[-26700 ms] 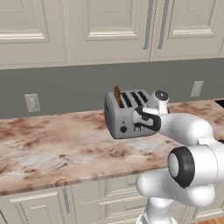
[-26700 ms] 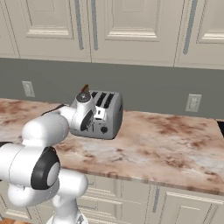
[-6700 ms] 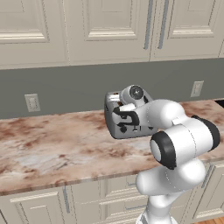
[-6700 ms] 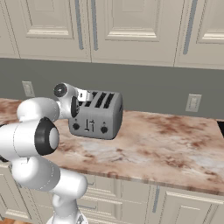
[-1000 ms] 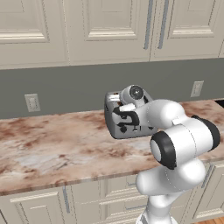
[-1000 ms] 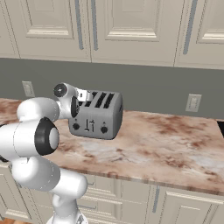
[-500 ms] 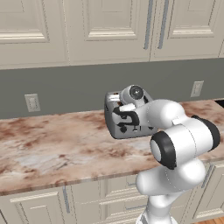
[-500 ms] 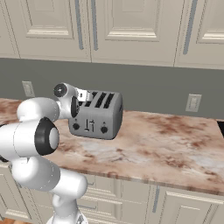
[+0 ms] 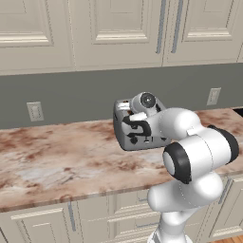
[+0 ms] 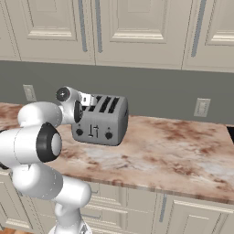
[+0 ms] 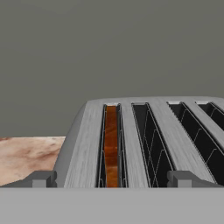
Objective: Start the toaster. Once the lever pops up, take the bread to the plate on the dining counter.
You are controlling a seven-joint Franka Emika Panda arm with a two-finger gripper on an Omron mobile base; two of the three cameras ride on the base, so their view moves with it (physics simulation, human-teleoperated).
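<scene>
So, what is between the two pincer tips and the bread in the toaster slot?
In the hand view nothing lies between: the open pincer stands over the toaster, its tips on either side of the slot where the bread sits low.

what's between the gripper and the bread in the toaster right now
Nothing visible. The open gripper hangs just over the toaster, its fingertips on either side of the slot where the bread sits low, top edge exposed.
</scene>
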